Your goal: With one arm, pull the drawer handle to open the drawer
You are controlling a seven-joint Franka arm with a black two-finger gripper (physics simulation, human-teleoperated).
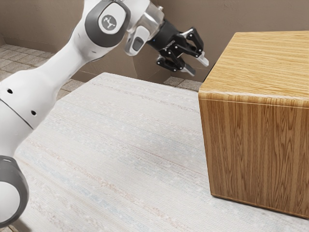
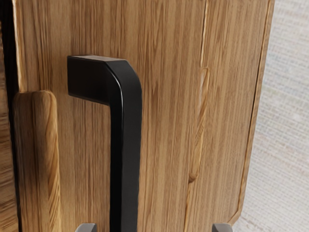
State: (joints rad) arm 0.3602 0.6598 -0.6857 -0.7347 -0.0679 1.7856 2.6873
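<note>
A wooden cabinet [image 1: 260, 121] stands on the pale table at the exterior view's right. My black gripper [image 1: 197, 65] hovers in the air just off the cabinet's upper far corner, fingers apart and holding nothing. In the wrist view the drawer front [image 2: 174, 96] is close ahead, with a black bar handle [image 2: 125, 145] running along it. Two grey fingertips [image 2: 86, 227] peek in at the picture's edge, one by the handle and one nearer the drawer's rim; the handle is between them in this view.
The light woven table top [image 1: 120, 145] stretches wide between the arm and the cabinet. A tiled floor and brown wall [image 1: 43, 24] lie behind. A strip of the table [image 2: 289, 121] shows beside the drawer front.
</note>
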